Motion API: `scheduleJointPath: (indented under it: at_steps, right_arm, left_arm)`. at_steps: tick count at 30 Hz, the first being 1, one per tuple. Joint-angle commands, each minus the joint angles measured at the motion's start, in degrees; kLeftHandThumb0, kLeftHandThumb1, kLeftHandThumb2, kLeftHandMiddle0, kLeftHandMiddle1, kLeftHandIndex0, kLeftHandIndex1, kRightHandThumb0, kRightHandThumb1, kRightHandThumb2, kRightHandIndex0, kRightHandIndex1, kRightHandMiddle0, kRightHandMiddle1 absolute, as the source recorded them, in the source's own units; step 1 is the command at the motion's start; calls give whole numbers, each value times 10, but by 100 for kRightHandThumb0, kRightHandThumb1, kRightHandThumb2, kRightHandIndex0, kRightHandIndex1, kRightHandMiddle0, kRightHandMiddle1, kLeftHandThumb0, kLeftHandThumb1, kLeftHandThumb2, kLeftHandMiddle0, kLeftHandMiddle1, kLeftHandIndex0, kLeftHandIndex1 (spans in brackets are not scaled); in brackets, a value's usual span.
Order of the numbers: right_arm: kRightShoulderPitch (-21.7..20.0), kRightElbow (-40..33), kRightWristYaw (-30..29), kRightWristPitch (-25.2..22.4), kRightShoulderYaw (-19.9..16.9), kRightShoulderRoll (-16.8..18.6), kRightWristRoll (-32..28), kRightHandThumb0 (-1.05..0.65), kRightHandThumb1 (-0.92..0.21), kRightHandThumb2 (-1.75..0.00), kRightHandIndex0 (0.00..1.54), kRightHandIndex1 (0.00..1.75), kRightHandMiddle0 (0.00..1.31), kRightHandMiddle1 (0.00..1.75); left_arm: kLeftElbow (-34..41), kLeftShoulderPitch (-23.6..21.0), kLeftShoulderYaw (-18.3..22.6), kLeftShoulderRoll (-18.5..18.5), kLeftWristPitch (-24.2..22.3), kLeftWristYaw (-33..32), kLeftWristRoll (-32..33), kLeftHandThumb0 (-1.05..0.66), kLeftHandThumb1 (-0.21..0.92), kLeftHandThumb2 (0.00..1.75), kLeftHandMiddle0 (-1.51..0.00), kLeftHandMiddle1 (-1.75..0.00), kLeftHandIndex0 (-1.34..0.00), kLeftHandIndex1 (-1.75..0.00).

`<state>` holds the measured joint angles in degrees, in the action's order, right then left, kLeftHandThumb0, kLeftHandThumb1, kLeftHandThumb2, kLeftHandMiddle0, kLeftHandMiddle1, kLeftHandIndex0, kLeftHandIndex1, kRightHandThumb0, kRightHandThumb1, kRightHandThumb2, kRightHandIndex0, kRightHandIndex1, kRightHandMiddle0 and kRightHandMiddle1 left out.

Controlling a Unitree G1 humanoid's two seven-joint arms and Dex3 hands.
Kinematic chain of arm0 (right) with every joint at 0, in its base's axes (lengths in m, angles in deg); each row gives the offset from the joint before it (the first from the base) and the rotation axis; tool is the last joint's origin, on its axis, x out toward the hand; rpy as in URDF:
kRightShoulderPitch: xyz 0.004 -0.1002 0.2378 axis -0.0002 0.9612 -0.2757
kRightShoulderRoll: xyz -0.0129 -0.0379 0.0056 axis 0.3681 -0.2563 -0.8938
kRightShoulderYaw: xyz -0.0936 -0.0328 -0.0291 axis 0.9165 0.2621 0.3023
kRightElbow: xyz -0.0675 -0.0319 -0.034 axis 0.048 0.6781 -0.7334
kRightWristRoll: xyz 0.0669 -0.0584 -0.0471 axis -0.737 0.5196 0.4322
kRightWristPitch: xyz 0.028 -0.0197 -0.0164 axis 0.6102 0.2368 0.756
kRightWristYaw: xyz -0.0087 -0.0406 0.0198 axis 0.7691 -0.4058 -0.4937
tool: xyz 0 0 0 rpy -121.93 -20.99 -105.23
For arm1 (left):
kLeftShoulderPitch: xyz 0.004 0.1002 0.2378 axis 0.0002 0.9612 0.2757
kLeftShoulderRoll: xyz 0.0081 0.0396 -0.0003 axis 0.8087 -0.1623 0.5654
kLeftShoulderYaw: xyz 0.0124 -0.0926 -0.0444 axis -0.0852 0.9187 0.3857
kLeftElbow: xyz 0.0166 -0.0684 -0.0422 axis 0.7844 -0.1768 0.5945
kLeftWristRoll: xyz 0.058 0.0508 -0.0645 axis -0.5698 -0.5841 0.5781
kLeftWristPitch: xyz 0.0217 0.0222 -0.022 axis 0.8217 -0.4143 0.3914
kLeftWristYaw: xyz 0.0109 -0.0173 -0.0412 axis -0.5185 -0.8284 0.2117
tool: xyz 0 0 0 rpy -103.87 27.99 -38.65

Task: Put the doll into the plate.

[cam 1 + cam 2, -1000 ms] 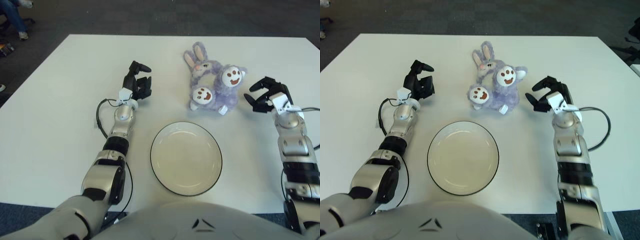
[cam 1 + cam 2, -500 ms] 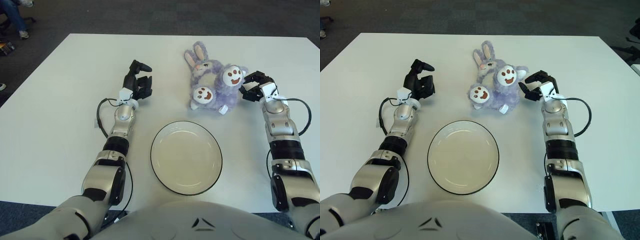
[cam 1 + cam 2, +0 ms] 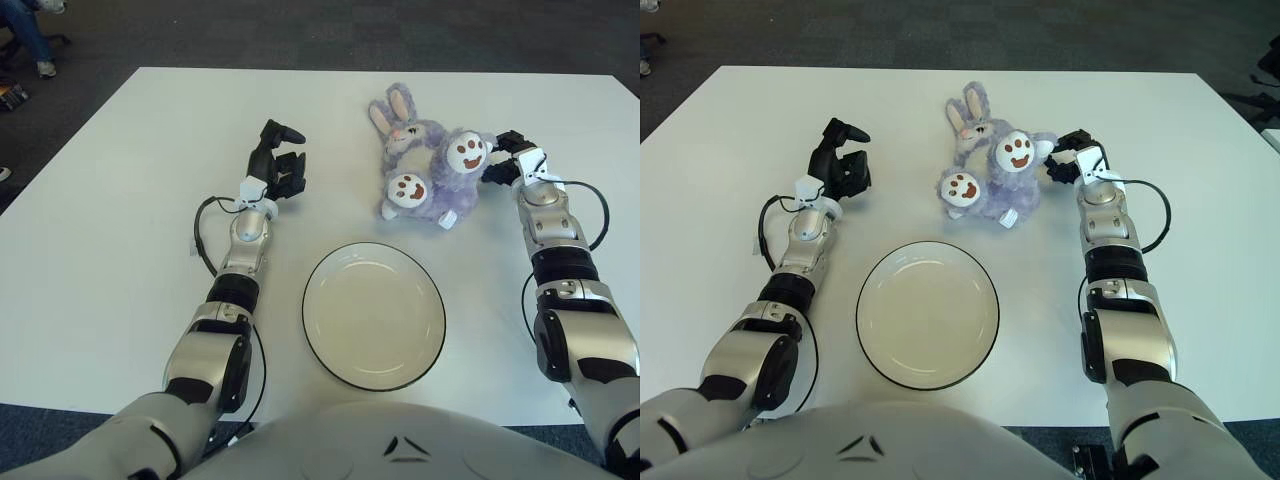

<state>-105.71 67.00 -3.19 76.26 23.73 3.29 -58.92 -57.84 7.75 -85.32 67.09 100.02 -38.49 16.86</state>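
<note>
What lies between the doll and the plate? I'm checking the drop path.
Only bare white table separates the doll from the plate, in both eye views.

Purple doll (image 3: 425, 170), cream plate (image 3: 374, 316), blk rim

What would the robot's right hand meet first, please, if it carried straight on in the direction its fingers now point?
Most likely the purple plush bunny doll: the right hand points leftward at its raised foot, already beside it; whether they touch is unclear.

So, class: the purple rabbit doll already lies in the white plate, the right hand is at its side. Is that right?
Not quite. The doll lies on the table beyond the plate, which holds nothing, as the left eye view shows. The right hand is indeed at its side.
</note>
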Motion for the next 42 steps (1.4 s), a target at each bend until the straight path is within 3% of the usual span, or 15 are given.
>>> scheduleJointPath:
  at_steps: [1, 18, 22, 42]
  right_arm:
    - [-6, 49, 19, -2, -1, 6, -18, 0, -92, -42, 33, 147, 21, 166]
    - [-69, 173, 51, 42, 6, 20, -50, 0, -92, -40, 39, 150, 19, 159]
    - [-81, 195, 63, 47, 9, 23, -51, 0, -90, -41, 34, 152, 29, 154]
    - [-81, 210, 98, 81, 21, 32, -58, 0, -76, -62, 37, 155, 35, 154]
  left_arm:
    - [-20, 38, -4, -3, 4, -1, -7, -37, 73, 78, -114, -175, -30, -175]
    - [-10, 44, -4, -11, -1, -4, -5, -37, 73, 78, -112, -175, -30, -175]
    - [-9, 45, -4, -11, -3, -5, -7, -37, 73, 79, -111, -175, -30, -175]
    - [2, 51, -6, -12, -13, -1, -9, -37, 74, 77, -110, -175, -29, -175]
